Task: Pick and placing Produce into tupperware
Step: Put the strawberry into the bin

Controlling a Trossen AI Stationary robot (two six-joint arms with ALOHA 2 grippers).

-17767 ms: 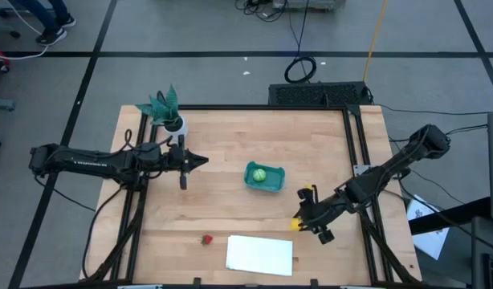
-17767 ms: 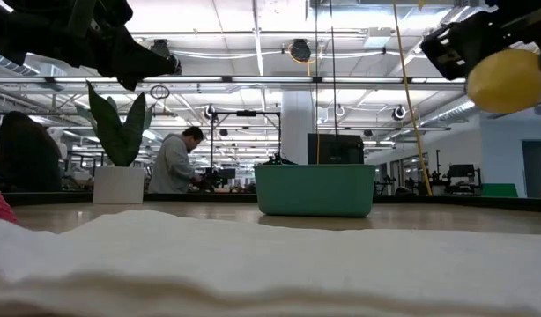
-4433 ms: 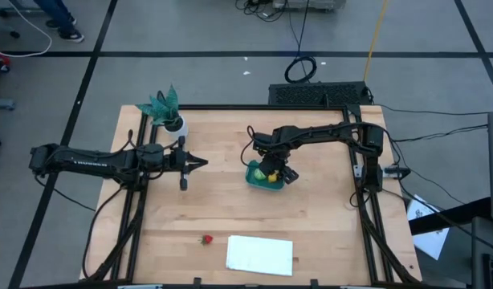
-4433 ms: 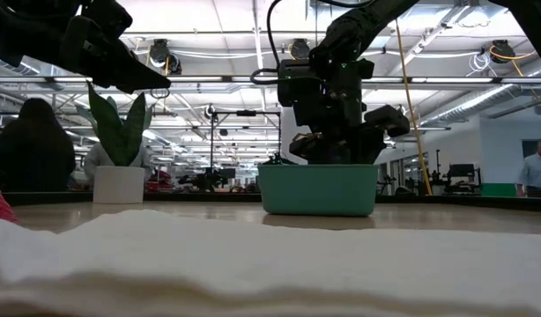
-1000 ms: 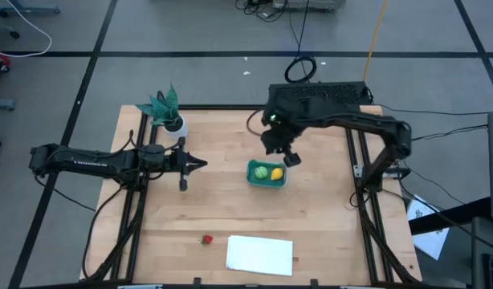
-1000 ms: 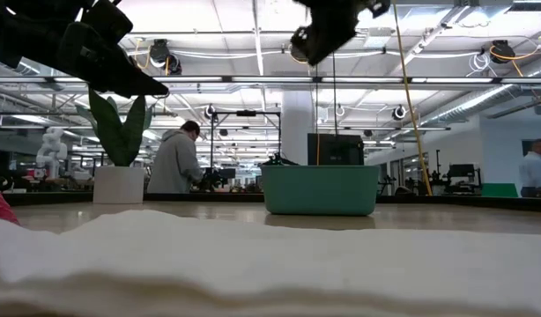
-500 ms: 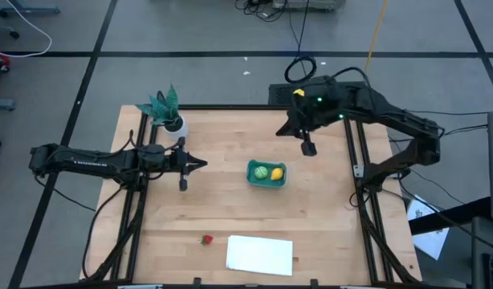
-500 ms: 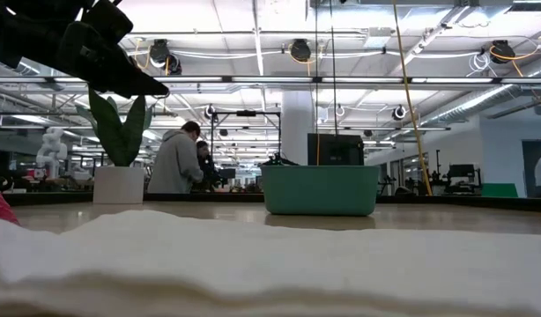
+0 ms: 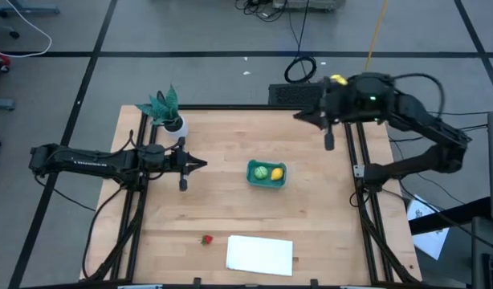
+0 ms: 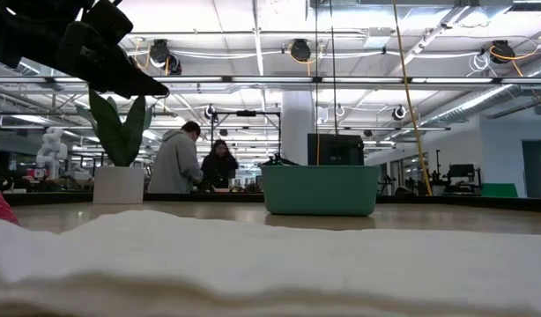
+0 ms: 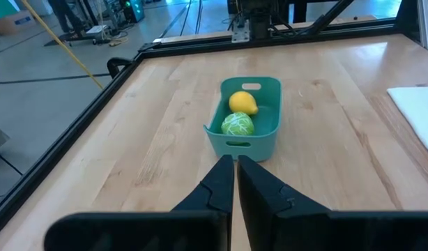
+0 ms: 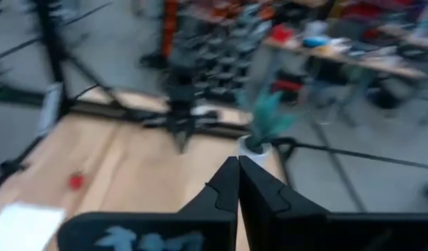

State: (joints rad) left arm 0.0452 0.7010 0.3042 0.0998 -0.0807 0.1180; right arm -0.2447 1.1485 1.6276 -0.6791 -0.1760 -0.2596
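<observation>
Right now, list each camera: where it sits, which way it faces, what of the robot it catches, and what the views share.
High view: overhead, looking straight down; both arms, left claw mid-table, right claw raised at the far edge.
Low view: at tabletop height, looking level past the white sheet to the tupperware; the left arm shows dark at upper left.
Left wrist view: behind the shut left claw, facing the tupperware holding the lemon and green fruit.
Right wrist view: behind the shut right claw, facing the plant and strawberry.
Shared: high, low and left wrist views all show the tupperware.

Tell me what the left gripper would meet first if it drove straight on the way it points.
Likely the teal tub: the shut left gripper aims at its near wall, with the green fruit just behind.
</observation>
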